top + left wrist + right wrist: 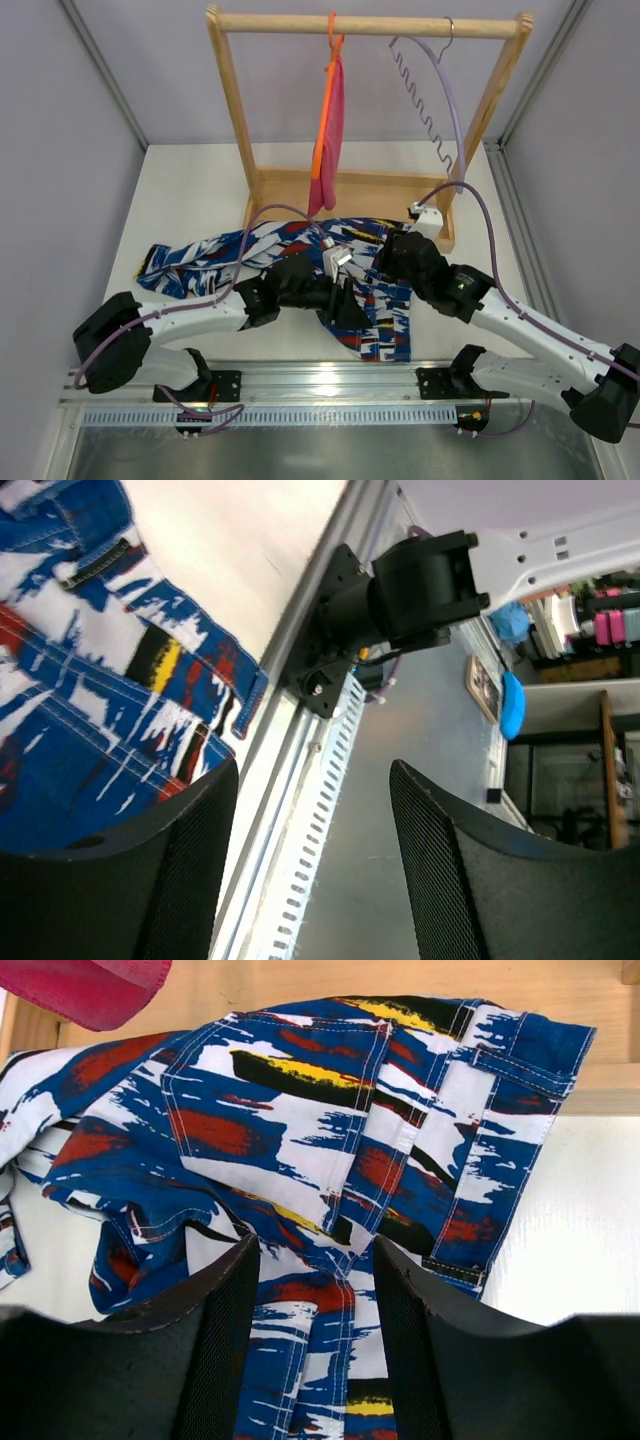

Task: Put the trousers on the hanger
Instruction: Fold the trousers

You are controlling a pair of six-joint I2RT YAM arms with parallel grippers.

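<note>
Blue-printed trousers (pixel 270 250) lie crumpled mid-table, with the hanger (pixel 440 100) on the wooden rail (pixel 280 22) at one o'clock.
The left gripper (pixel 312 860) gapes empty at the cloth's five o'clock edge; the right gripper (pixel 315 1330) stands parted over a fold.

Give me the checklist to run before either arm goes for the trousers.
1. Hanger empty, hooked on the rack rail: ok.
2. Orange hanger with its pink cloth hangs apart from it: ok.
3. Left gripper open, nothing between the jaws: ok.
4. Right gripper open above the trousers: ok. Whether it touches the cloth: cannot tell.
5. Trousers held by an arm: not ok. They lie crumpled on the table.
6. Trousers clear of the rack: not ok. One edge lies over its wooden base.
</note>
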